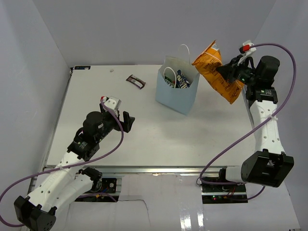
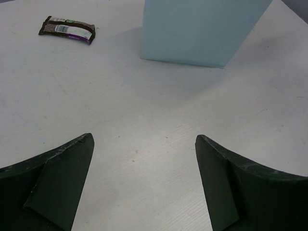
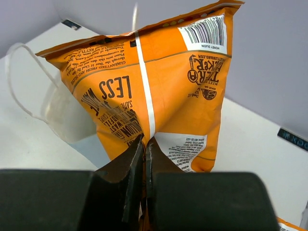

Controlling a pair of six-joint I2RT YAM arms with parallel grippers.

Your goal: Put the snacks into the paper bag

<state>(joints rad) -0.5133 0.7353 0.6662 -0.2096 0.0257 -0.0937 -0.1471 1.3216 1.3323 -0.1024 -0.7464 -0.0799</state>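
My right gripper (image 1: 225,71) is shut on the large orange bag (image 1: 216,72) and holds it in the air just right of the light-blue paper bag (image 1: 175,94). In the right wrist view the jaws pinch the orange bag (image 3: 159,91) at its back seam, with a white cord handle (image 3: 29,77) to the left. Blue-white and green-white packets (image 1: 177,79) lie inside the paper bag. The dark brown bar (image 1: 135,81) lies on the table left of the bag; it also shows in the left wrist view (image 2: 67,30). My left gripper (image 1: 129,121) is open and empty above the table.
The white table (image 1: 144,134) is walled by grey panels at the left, back and right. The paper bag's blue side (image 2: 202,29) stands ahead of my left gripper. A purple cable loops from each arm.
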